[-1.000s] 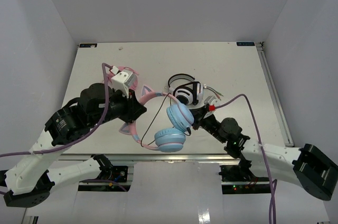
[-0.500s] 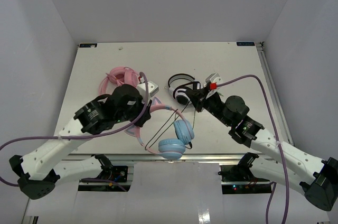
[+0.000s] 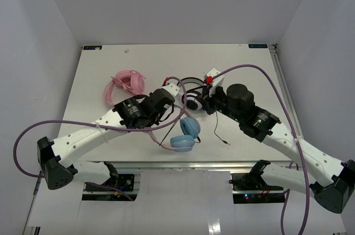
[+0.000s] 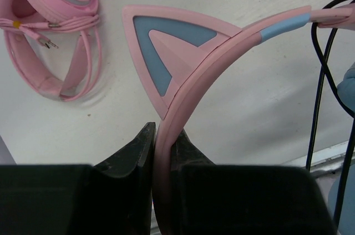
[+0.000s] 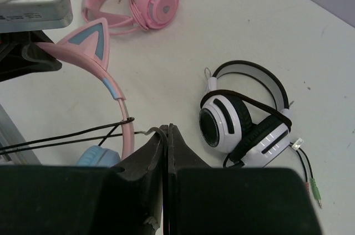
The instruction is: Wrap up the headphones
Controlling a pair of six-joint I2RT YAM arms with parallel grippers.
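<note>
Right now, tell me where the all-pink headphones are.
In the top view the all-pink headphones lie on the white table, left of centre, left of the white-and-black headphones and up-left of the light-blue-cupped cat-ear headphones.

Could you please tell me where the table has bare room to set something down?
The far strip of the table is bare, behind the pink headphones and the white-and-black headphones. So is the right side, past the right gripper. The middle is crowded: the left gripper holds the blue headphones there, and the right gripper pinches their cable.
</note>
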